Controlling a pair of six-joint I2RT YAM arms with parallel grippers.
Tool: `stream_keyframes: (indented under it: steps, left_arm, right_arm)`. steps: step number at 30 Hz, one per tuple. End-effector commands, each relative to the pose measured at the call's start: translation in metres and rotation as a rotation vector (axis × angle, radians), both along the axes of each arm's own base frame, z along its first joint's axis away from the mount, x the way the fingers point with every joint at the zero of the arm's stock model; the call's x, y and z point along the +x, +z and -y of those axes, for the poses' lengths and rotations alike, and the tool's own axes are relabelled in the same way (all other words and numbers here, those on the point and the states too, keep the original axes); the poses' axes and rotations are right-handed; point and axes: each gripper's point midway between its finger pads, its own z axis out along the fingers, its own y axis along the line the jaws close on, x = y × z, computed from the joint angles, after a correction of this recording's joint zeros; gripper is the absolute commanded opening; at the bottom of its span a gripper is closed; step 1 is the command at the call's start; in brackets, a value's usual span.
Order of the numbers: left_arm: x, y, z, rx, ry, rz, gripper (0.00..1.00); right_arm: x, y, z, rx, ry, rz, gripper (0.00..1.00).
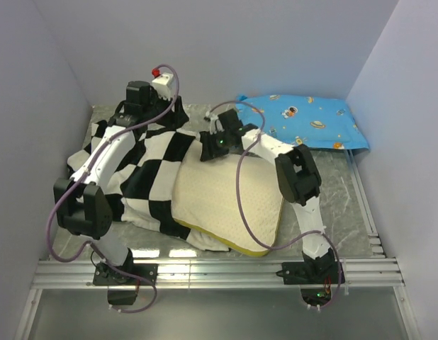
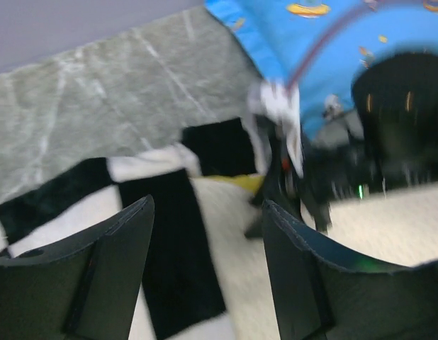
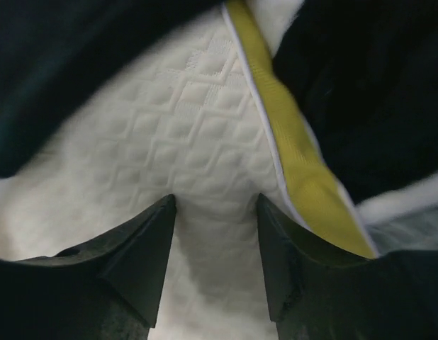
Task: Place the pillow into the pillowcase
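The cream pillow (image 1: 229, 202) with olive-yellow piping lies mid-table, its left edge under the black and white checkered pillowcase (image 1: 144, 159). My right gripper (image 1: 217, 147) is open, its fingertips pressed down on the quilted pillow top (image 3: 198, 120) near the far edge, with the yellow piping (image 3: 297, 156) just to the right; it shows close up in the right wrist view (image 3: 215, 200). My left gripper (image 1: 171, 117) hovers open and empty over the pillowcase's far part (image 2: 169, 234); it shows close up in the left wrist view (image 2: 208, 205). The pillow also shows there (image 2: 396, 219).
A blue cartoon-print pillow (image 1: 304, 120) lies at the back right, also in the left wrist view (image 2: 325, 49). Grey walls close in the left, back and right. Metal rails (image 1: 219, 269) run along the near edge by the arm bases.
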Motion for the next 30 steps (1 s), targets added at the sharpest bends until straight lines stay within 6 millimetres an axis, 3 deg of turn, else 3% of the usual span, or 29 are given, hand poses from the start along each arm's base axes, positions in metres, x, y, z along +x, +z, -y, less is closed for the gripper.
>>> stream_keyframes:
  steps: [1,3,4,7,8,10,11,12,13,14,15,19,22,24,30]
  left_arm:
    - [0.024,0.029,-0.012,0.004,0.066,0.072,0.68]
    - [0.029,0.017,-0.013,0.027,0.067,0.048,0.69]
    - [0.036,0.006,-0.013,0.036,0.071,0.025,0.69]
    - [0.043,-0.022,-0.003,0.048,0.022,-0.046,0.70]
    - [0.043,-0.030,-0.001,0.043,0.008,-0.073,0.71]
    - [0.048,-0.047,0.005,0.051,-0.025,-0.109,0.72]
    - [0.047,-0.052,0.010,0.044,-0.055,-0.121,0.72]
    - [0.044,-0.067,0.012,0.050,-0.071,-0.171,0.72]
    - [0.043,-0.069,0.013,0.066,-0.106,-0.163,0.73]
    - [0.031,-0.087,0.018,0.080,-0.154,-0.221,0.73]
    - [0.030,-0.087,0.018,0.080,-0.155,-0.222,0.73]
    - [0.004,-0.117,0.031,0.140,-0.258,-0.280,0.76]
    - [-0.007,-0.136,0.038,0.164,-0.301,-0.326,0.78]
    - [-0.006,-0.152,0.041,0.187,-0.304,-0.345,0.79]
    - [0.014,-0.189,0.047,0.245,-0.255,-0.349,0.82]
  right_arm:
    - [-0.062,-0.025,-0.035,-0.013,0.167,-0.060,0.55]
    - [-0.078,-0.024,-0.046,-0.006,0.230,-0.020,0.54]
    - [-0.100,-0.028,-0.054,-0.004,0.280,-0.030,0.54]
    - [-0.107,-0.004,-0.056,0.030,0.306,0.029,0.59]
    - [-0.103,0.016,-0.051,0.040,0.297,0.071,0.62]
    - [-0.091,0.032,-0.032,0.038,0.249,0.094,0.72]
    - [-0.086,0.052,-0.022,0.046,0.226,0.125,0.74]
    - [-0.084,0.056,-0.011,0.033,0.203,0.113,0.79]
    - [-0.079,0.061,0.001,0.028,0.180,0.112,0.81]
    - [-0.070,0.061,0.035,-0.014,0.113,0.077,0.85]
    - [-0.070,0.065,0.035,-0.011,0.112,0.083,0.85]
    - [-0.072,0.038,0.084,-0.108,0.084,0.030,0.86]
    - [-0.089,0.019,0.098,-0.105,0.090,-0.058,0.88]
    - [-0.100,0.007,0.100,-0.099,0.100,-0.096,0.88]
    - [-0.106,-0.030,0.093,-0.082,0.109,-0.206,0.89]
